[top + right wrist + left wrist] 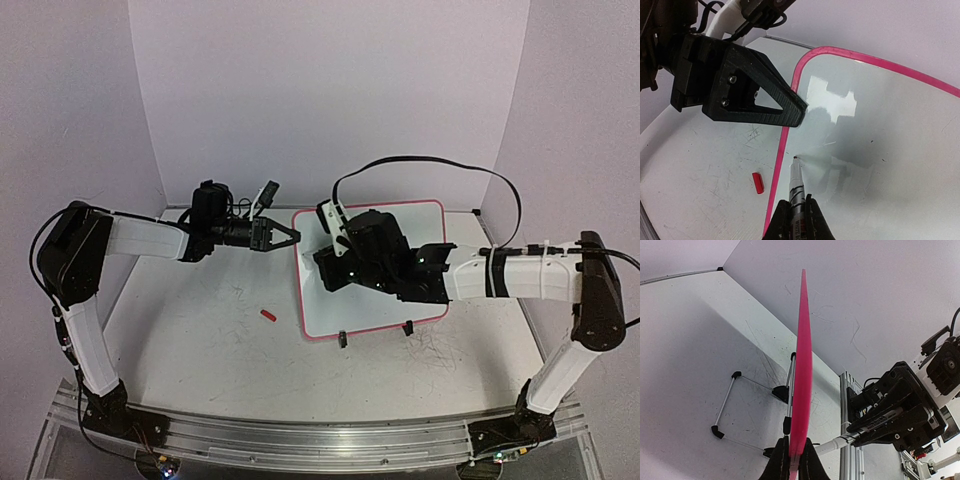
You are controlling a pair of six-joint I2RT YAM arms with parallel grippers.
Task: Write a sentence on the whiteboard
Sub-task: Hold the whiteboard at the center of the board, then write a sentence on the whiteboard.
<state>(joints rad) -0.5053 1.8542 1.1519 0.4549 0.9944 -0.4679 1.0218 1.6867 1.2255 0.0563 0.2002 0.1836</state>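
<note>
Since the left gripper (292, 236) pinches the whiteboard (370, 305) at ten o'clock to steady it, the right gripper (795, 222), clamping a marker (797, 182), can write.

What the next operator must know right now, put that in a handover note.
Left hand: shut on the pink rim of the whiteboard, on the edge nearest that arm.
Right hand: shut on a marker, tip at the board face just inside that same rim; whether it touches is unclear.
Red cap: lying on the table beside the board.
Done: board gripped, marker uncapped and in position.
Left: the whole sentence; no lettering shows on the visible part of the board.
</note>
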